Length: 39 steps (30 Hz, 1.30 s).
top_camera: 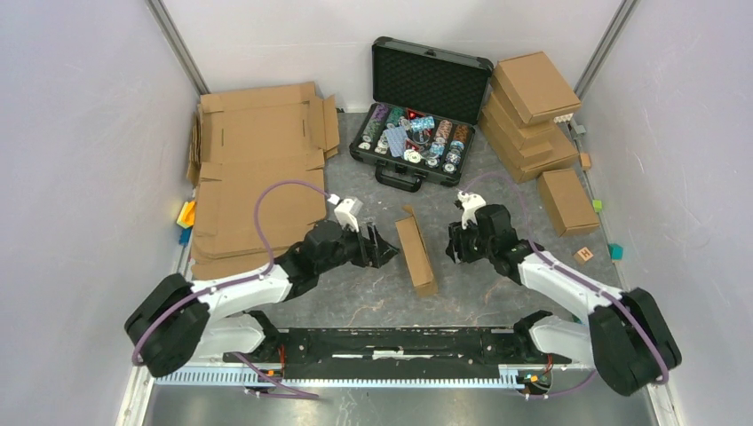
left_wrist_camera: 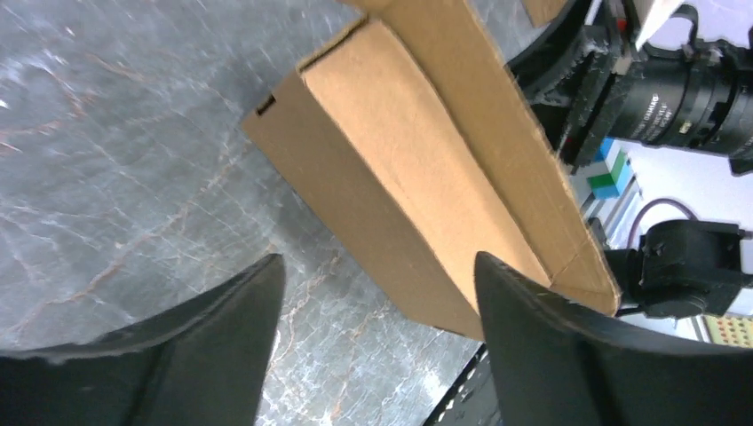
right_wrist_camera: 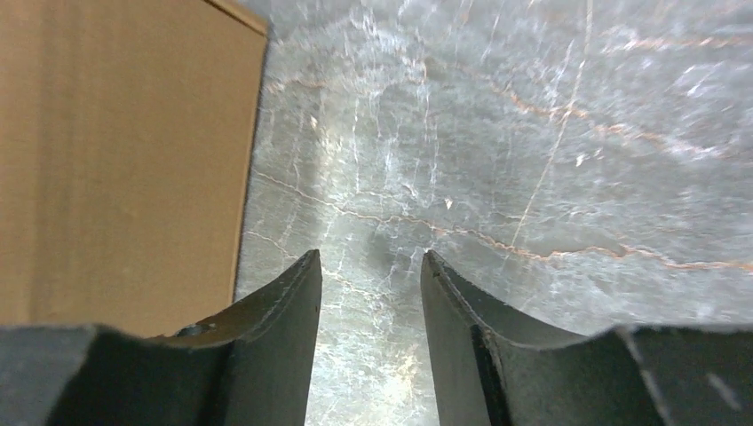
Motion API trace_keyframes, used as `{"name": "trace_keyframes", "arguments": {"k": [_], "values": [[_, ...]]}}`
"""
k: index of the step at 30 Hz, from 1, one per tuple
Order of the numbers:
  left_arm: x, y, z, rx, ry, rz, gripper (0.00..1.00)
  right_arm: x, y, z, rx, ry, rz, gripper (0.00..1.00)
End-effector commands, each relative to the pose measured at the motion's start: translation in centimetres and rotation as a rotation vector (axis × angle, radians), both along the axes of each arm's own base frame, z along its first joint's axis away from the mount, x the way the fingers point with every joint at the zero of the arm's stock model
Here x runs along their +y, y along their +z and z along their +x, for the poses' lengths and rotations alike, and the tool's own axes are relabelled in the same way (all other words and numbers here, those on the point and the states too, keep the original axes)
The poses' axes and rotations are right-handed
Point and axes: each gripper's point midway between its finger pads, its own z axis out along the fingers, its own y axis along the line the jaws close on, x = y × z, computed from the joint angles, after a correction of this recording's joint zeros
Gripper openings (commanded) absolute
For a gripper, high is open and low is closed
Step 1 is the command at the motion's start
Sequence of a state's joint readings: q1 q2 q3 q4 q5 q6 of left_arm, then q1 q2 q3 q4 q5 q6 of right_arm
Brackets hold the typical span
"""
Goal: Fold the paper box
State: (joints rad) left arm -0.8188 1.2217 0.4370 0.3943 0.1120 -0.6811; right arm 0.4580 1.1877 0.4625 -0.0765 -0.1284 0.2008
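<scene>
paper box (top_camera: pixel 416 256): only partly folded, on edge; left gripper (top_camera: pixel 384 249): fingers apart, empty; right gripper (top_camera: pixel 454 245): likewise

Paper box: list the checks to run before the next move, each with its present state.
1. Left gripper jaws open, nothing clamped: ok.
2. Right gripper jaws open, only bare table between them: ok.
3. Paper box within reach, between both arms: ok.
4. Box resting steadily: not ok; it stands on a narrow long side and could tip if nudged.
5. All flaps tucked: not ok; the left wrist view shows one panel edge jutting past the side.
6. Room behind the box: ok; the black case stands well apart.
</scene>
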Motion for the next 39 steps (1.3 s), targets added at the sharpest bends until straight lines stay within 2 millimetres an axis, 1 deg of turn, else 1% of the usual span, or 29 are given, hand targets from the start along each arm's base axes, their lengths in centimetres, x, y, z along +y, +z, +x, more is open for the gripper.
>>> {"name": "trace_keyframes", "arguments": {"k": [1, 3, 4, 5, 6, 9, 10, 11, 12, 14, 16, 18, 20, 21, 23, 26, 29, 30, 31, 32, 33, 34, 35, 37, 38, 39], "values": [[2.7, 1.6, 2.2, -0.064, 0.134, 0.008, 1.00, 0.3, 5.5, 1.9, -0.149, -0.009, 0.040, 0.52], [4.9, 1.7, 4.0, -0.054, 0.300, 0.023, 1.00, 0.6, 7.3, 2.0, -0.184, 0.010, 0.064, 0.56], [5.8, 1.7, 4.4, -0.047, 0.346, 0.040, 1.00, 1.0, 8.3, 2.1, -0.200, 0.026, 0.077, 0.60], [6.3, 2.1, 4.8, -0.061, 0.356, 0.060, 1.00, 1.4, 9.3, 2.3, -0.217, 0.045, 0.092, 0.64], [6.2, 2.5, 4.9, -0.088, 0.325, 0.071, 1.00, 1.6, 10.1, 2.3, -0.226, 0.057, 0.101, 0.67], [3.7, 4.0, 4.1, -0.139, 0.141, 0.045, 0.89, 2.2, 13.1, 2.8, -0.267, 0.075, 0.132, 0.75], [3.0, 4.2, 3.8, -0.124, 0.103, 0.033, 0.86, 2.6, 14.2, 2.9, -0.280, 0.087, 0.146, 0.77], [2.4, 4.2, 3.7, -0.110, 0.077, 0.026, 0.84, 2.7, 14.8, 3.0, -0.283, 0.092, 0.153, 0.79], [1.7, 4.1, 3.6, -0.086, 0.052, 0.021, 0.84, 3.0, 15.5, 3.1, -0.288, 0.104, 0.163, 0.81], [0.6, 3.9, 3.5, -0.047, 0.016, 0.005, 0.85, 3.8, 16.2, 3.0, -0.276, 0.138, 0.190, 0.84], [-0.2, 3.5, 3.7, -0.014, 0.004, -0.009, 0.85, 4.5, 16.4, 3.0, -0.260, 0.157, 0.215, 0.85], [-0.6, 2.8, 4.1, 0.014, 0.011, 0.003, 0.84, 5.2, 16.9, 3.3, -0.268, 0.179, 0.240, 0.85], [-1.1, 2.0, 4.3, 0.042, 0.005, 0.013, 0.81, 5.9, 17.3, 3.8, -0.275, 0.205, 0.250, 0.82], [-1.4, 1.9, 4.4, 0.056, 0.000, 0.008, 0.80, 6.3, 17.7, 4.2, -0.282, 0.222, 0.249, 0.81], [-1.9, 1.5, 4.4, 0.085, -0.005, 0.006, 0.79, 7.4, 17.9, 4.7, -0.280, 0.269, 0.241, 0.80], [-2.6, 1.3, 4.4, 0.103, -0.017, -0.003, 0.79, 9.0, 17.4, 5.8, -0.279, 0.316, 0.190, 0.76], [-2.8, 1.0, 4.6, 0.109, -0.012, -0.006, 0.80, 9.2, 16.5, 7.3, -0.262, 0.239, 0.177, 0.70], [-2.9, 0.8, 4.7, 0.117, -0.011, -0.002, 0.80, 9.4, 16.4, 7.3, -0.254, 0.234, 0.186, 0.69], [-3.0, 0.7, 4.8, 0.121, -0.013, -0.002, 0.80, 9.6, 16.2, 7.1, -0.243, 0.238, 0.197, 0.71], [-3.2, 0.6, 4.8, 0.128, -0.017, -0.002, 0.80, 9.8, 16.1, 6.7, -0.237, 0.241, 0.194, 0.78], [-3.3, 0.4, 4.8, 0.139, -0.017, -0.001, 0.79, 9.9, 15.8, 6.3, -0.230, 0.243, 0.178, 0.89], [-3.5, 0.3, 4.9, 0.146, -0.017, 0.000, 0.79, 9.9, 15.5, 5.7, -0.226, 0.247, 0.149, 0.97], [-3.4, 0.0, 5.0, 0.155, -0.005, 0.006, 0.78, 9.8, 15.2, 5.1, -0.216, 0.248, 0.122, 0.98], [-3.3, -0.6, 5.0, 0.169, 0.010, 0.019, 0.76, 8.9, 14.2, 4.0, -0.200, 0.218, 0.067, 0.98], [-3.3, -0.9, 5.0, 0.176, 0.015, 0.022, 0.74, 8.4, 13.6, 3.4, -0.190, 0.202, 0.052, 0.98], [-3.3, -1.1, 5.0, 0.183, 0.021, 0.024, 0.72, 8.1, 13.3, 2.6, -0.193, 0.190, 0.043, 0.98]]}}
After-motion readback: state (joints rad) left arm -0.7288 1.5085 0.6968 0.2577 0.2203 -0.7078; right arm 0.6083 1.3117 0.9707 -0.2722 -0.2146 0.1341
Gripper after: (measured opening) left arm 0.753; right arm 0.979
